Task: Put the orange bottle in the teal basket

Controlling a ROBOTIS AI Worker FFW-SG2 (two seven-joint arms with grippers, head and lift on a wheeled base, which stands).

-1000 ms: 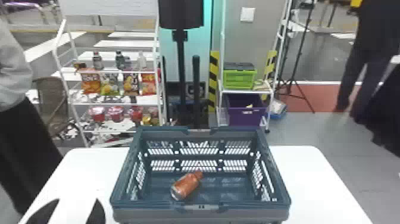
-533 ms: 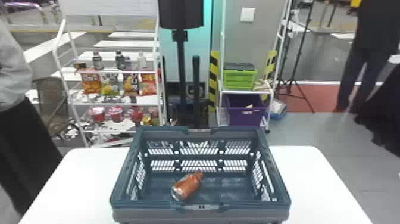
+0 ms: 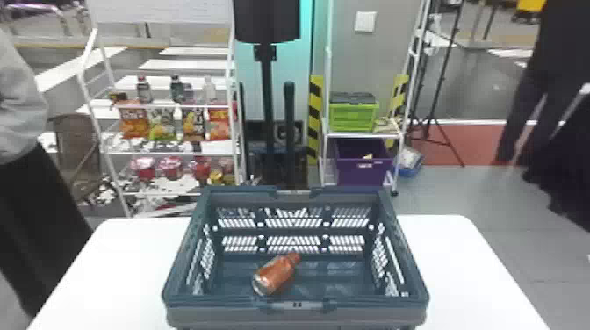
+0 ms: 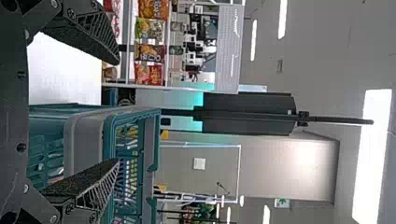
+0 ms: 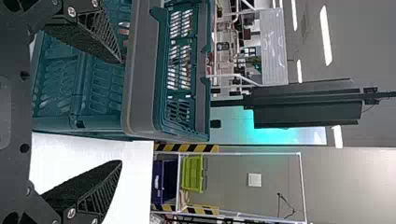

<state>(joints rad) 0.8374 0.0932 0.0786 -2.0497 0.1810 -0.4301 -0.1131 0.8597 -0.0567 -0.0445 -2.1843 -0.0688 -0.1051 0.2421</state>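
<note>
The orange bottle [image 3: 275, 274] lies on its side on the floor of the teal basket [image 3: 295, 315], left of its middle, cap end toward the back right. In the left wrist view the left gripper [image 4: 118, 111] is open with nothing between its fingertips, and the basket [image 4: 88, 135] is partly behind its lower finger. The right gripper [image 5: 122, 112], in the right wrist view, is also open and holds nothing; the basket's wall [image 5: 142, 70] stands beyond its upper finger.
The basket stands on a white table [image 3: 123, 272] with bare tabletop on both sides. Behind are a snack rack [image 3: 171, 153], a dark stand [image 3: 268, 26], and a shelf with a green crate [image 3: 353, 116] and a purple bin [image 3: 362, 164].
The left gripper, at the head view's lower left a second ago with its fingers apart, has dropped out of that view. Bottle and basket stay where they were.
</note>
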